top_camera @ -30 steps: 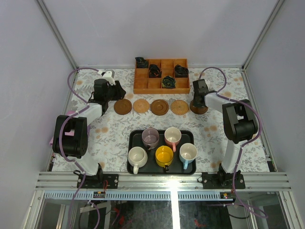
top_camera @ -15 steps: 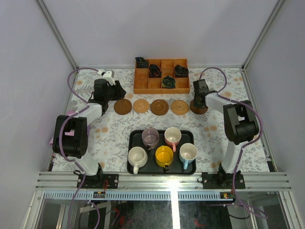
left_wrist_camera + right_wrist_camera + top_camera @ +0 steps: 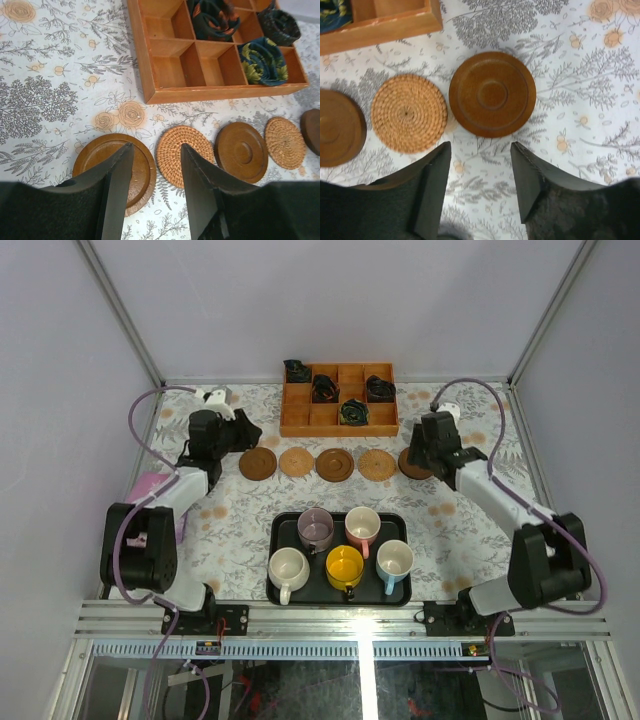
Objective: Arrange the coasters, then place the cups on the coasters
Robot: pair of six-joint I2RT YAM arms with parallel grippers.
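Observation:
Five coasters lie in a row below the wooden box: dark (image 3: pixel 258 463), woven tan (image 3: pixel 296 461), dark (image 3: pixel 335 463), woven tan (image 3: pixel 376 463), and a dark one (image 3: pixel 409 468) at the right end. My right gripper (image 3: pixel 480 146) is open just behind that right-end dark coaster (image 3: pixel 492 94), touching nothing. My left gripper (image 3: pixel 156 146) is open above the table just behind the left dark coaster (image 3: pixel 90 156). The cups, mauve (image 3: pixel 316 529), pink (image 3: pixel 362 526), cream (image 3: pixel 288 568), yellow (image 3: pixel 345 566) and light blue (image 3: pixel 394 560), stand in the black tray (image 3: pixel 275 540).
A wooden compartment box (image 3: pixel 338 398) with rolled dark cloths sits at the back, close behind the coaster row. Cage walls bound the flowered tablecloth. The tray lies near the front between both arm bases.

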